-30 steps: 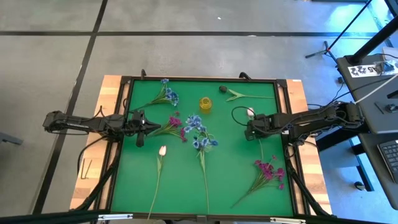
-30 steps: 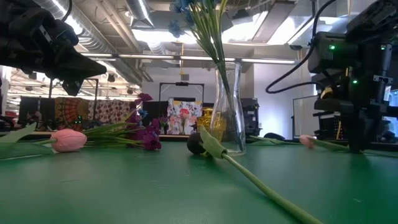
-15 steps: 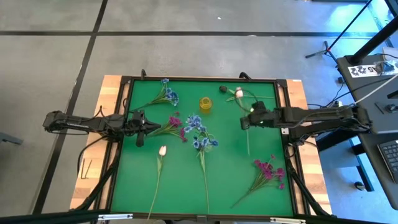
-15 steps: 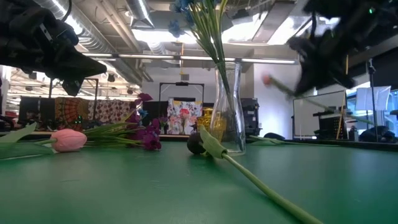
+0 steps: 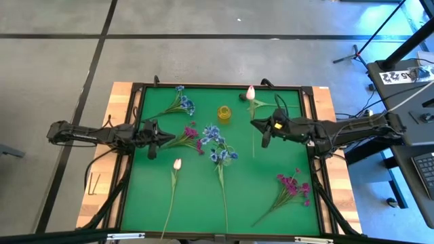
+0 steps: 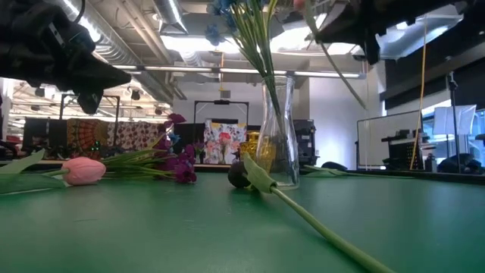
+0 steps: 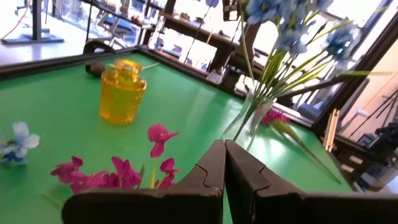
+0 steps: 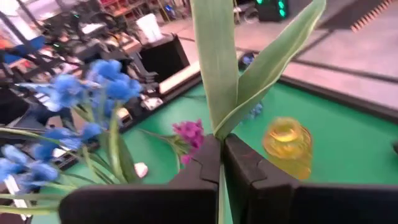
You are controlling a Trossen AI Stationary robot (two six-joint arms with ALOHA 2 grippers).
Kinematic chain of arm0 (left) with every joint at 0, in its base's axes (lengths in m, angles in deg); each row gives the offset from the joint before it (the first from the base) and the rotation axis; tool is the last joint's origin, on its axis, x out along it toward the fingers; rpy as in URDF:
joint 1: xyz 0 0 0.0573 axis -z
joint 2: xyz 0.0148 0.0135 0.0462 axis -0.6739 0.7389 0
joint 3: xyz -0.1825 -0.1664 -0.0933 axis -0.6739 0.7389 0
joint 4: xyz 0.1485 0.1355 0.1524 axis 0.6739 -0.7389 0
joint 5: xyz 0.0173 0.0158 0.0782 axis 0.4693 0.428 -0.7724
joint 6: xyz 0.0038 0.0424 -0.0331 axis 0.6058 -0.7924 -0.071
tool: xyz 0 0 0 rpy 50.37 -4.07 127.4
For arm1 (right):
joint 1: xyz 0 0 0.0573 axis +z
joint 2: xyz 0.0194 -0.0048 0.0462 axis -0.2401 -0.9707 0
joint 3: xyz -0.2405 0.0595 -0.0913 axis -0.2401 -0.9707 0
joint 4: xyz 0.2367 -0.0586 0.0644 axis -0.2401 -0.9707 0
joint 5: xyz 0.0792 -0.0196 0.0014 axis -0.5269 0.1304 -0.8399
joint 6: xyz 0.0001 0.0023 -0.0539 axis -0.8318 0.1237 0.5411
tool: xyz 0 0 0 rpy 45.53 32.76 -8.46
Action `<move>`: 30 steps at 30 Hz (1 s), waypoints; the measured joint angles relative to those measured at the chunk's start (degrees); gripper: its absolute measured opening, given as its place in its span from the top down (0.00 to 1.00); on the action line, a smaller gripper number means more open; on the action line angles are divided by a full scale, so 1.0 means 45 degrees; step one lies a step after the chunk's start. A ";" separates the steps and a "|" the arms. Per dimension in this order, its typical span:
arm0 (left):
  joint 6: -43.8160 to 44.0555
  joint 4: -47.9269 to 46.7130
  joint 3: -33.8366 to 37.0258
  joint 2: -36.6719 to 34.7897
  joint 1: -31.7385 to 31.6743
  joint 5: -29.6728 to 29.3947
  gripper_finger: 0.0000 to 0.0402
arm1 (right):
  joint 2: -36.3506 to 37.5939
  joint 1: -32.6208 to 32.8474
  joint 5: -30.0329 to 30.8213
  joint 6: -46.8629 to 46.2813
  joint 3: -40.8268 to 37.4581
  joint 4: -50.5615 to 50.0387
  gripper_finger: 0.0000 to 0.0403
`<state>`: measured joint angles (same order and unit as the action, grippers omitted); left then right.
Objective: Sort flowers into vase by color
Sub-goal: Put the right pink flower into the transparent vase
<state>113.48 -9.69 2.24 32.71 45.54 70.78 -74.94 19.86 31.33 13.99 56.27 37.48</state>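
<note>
Your right gripper is clamped on the white-pink tulip, held mid-stem above the table's far-centre, beside the yellow bottle. Stem looks light and springy; expect bud-end sway, so grip near the leaves. Left gripper is closed, empty, near the left edge.

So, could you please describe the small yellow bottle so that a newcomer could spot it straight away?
Start at the green table and go to its far edge, near the middle. The yellow bottle stands there, just beyond the clear vase holding blue flowers. It is the only amber-yellow thing, squat and empty.
</note>
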 joint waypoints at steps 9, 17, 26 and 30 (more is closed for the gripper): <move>-0.0005 0.0686 0.0000 0.0000 0.0000 -0.0012 1.00 | -0.0322 0.0037 -0.0200 0.1465 0.0000 0.2409 0.98; -0.0005 0.1228 0.0000 0.0000 -0.0003 -0.0233 1.00 | -0.0322 0.0037 -0.1108 0.2795 0.0000 0.4438 0.98; 0.0018 0.1197 0.0000 0.0005 -0.0001 -0.0238 1.00 | -0.0322 0.0037 -0.1430 0.2885 0.0000 0.4537 0.98; 0.0016 0.1294 0.0000 0.0005 -0.0011 -0.0338 1.00 | -0.0322 0.0037 -0.1448 0.3055 0.0000 0.4738 0.98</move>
<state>113.56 -3.86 2.24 32.73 45.49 69.26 -76.39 20.03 24.82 27.73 56.27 58.80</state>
